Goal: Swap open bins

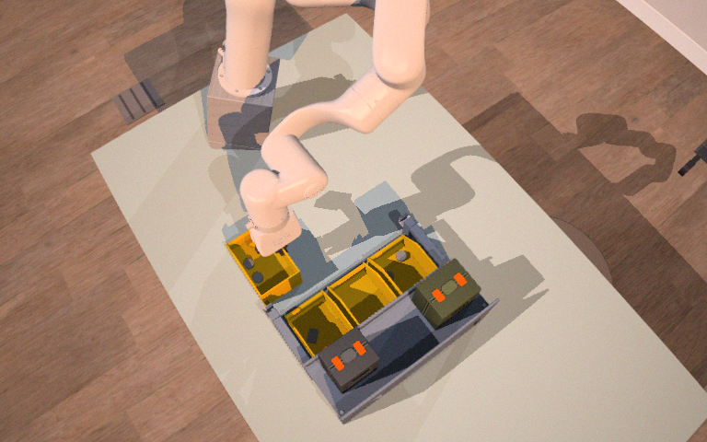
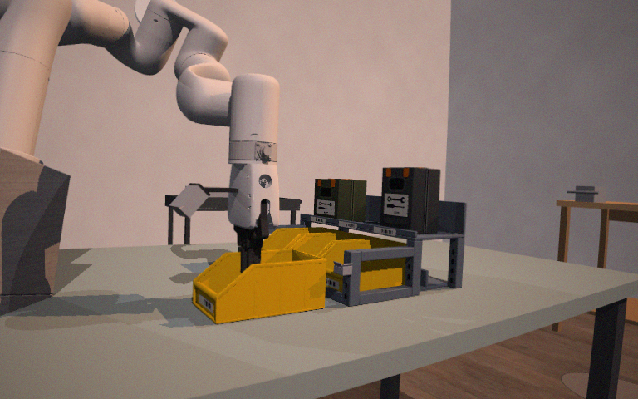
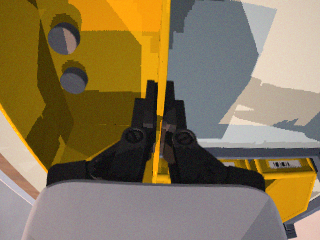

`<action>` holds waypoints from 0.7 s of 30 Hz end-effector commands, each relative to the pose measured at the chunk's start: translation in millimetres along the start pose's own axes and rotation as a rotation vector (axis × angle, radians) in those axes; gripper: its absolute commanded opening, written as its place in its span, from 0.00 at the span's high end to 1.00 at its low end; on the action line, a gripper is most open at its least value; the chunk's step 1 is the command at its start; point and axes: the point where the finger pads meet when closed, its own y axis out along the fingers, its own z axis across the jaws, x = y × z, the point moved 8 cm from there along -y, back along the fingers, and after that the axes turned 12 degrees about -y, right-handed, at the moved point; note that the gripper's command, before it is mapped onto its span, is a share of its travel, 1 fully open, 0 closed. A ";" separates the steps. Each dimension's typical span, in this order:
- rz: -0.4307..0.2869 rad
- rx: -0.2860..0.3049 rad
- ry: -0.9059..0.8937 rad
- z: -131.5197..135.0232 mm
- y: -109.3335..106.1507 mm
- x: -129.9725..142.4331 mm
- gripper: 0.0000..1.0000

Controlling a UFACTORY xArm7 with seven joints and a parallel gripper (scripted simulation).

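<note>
- Smooth yellow open bin, wedge-fronted, flat on table; two round grey parts inside.
- Beyond gripper: grey shelf with three yellow bins, two latched boxes on top.
- Wrist vertical; fingers pinched on bin's thin side wall.

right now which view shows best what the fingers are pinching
Wrist view: both fingers clamp the table bin's thin side wall. The exterior view shows them only dipping inside the bin; from the top, the wrist hides them.
</note>
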 end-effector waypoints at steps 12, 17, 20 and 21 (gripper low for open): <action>-0.002 -0.002 0.001 -0.9 -1.2 0.5 0.74; -0.002 -0.002 0.001 -0.9 -1.2 0.5 0.74; -0.002 -0.002 0.001 -0.9 -1.2 0.5 0.74; -0.002 -0.002 0.001 -0.9 -1.2 0.5 0.74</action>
